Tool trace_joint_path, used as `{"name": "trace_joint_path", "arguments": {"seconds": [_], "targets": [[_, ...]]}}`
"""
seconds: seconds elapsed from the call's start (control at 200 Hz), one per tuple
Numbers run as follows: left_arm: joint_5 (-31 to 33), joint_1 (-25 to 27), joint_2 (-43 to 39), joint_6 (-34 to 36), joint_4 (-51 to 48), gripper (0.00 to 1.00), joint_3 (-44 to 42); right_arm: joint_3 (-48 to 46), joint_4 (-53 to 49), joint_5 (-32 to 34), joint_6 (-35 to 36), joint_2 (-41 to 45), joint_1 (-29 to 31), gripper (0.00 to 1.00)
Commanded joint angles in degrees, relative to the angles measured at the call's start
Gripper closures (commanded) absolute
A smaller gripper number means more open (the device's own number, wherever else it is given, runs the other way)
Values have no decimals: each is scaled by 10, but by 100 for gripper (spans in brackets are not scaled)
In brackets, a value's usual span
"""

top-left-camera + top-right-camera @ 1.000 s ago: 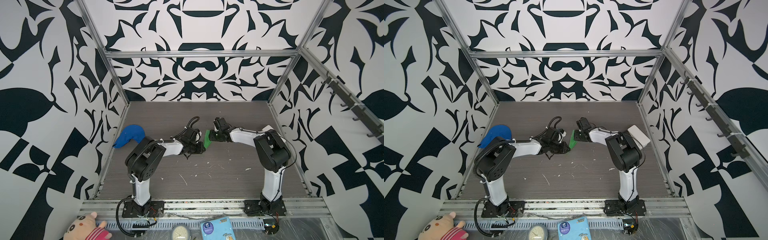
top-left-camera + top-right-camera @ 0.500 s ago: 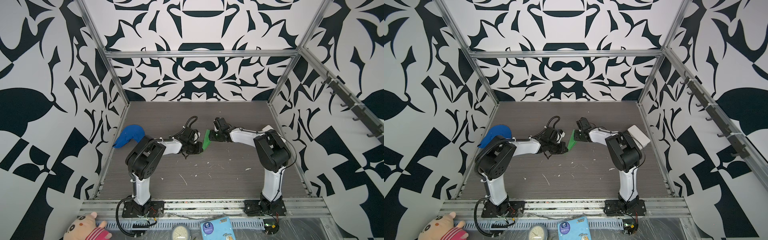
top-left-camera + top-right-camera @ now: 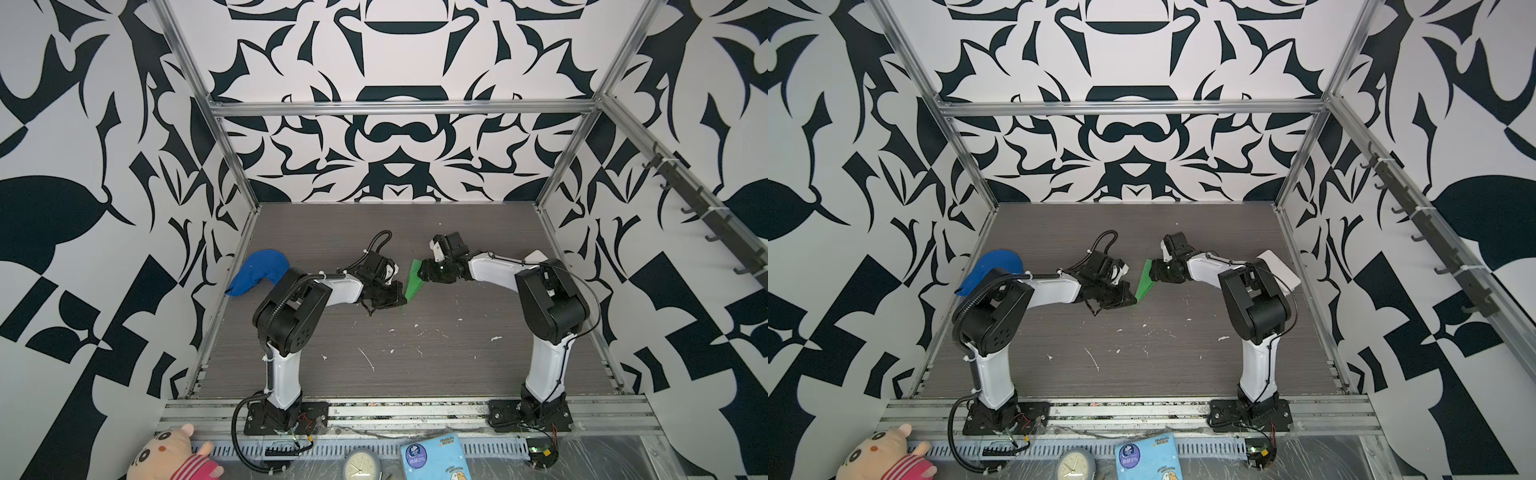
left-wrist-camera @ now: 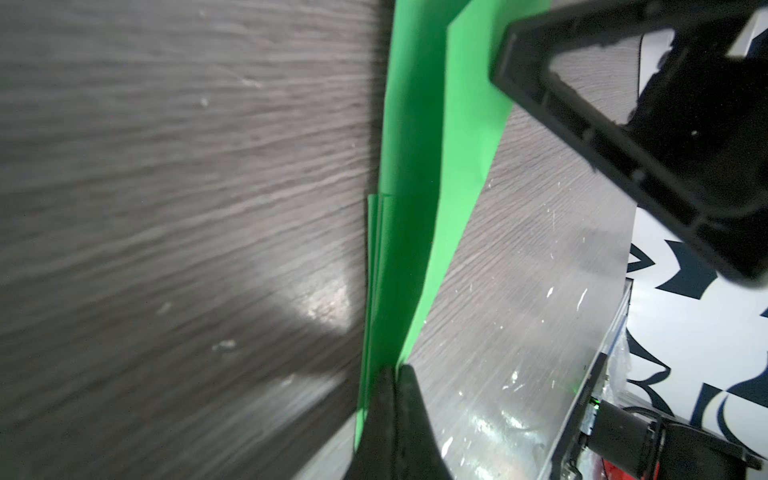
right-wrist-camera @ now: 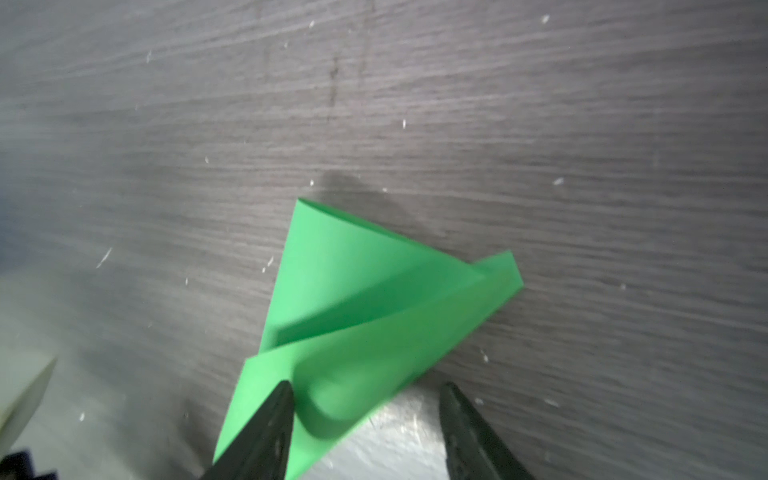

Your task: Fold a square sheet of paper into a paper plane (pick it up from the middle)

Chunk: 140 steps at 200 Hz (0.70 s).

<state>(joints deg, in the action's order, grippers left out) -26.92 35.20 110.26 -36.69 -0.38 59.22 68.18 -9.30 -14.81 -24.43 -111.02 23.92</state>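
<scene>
While the two arms meet over the middle of the dark grey wood-grain counter (image 3: 415,365), the folded sheet hangs between them, just right of centre and toward the far half. The black left tool (image 4: 394,374) is pinched tight on the near, narrow end of the bright green paper plane (image 3: 414,283), probably to pin the layers so they cannot spring apart. The black right tool (image 5: 365,392) stands wide around the far end, gripping nothing, which I judge leaves it free to reset. The plane is a slim dart with lengthwise creases, standing on edge, its far flaps gaping loosely. Whether it touches the counter I cannot tell.
</scene>
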Motion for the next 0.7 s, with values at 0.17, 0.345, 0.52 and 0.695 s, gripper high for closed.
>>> {"name": "trace_joint_path", "arguments": {"seconds": [0.17, 0.345, 0.52, 0.695], "targets": [[-25, -4, 22, -35, -35, 100, 25, -36, -44, -62, 75, 17, 0, 33], [-23, -9, 19, -48, -24, 100, 18, -44, -42, -79, 102, 12, 1, 32], [-25, -15, 16, -69, 3, 100, 0, -32, -72, -31, 111, -12, 5, 36], [-26, -16, 19, -77, 17, 100, -7, -20, -93, 8, 103, -33, 17, 38]]}}
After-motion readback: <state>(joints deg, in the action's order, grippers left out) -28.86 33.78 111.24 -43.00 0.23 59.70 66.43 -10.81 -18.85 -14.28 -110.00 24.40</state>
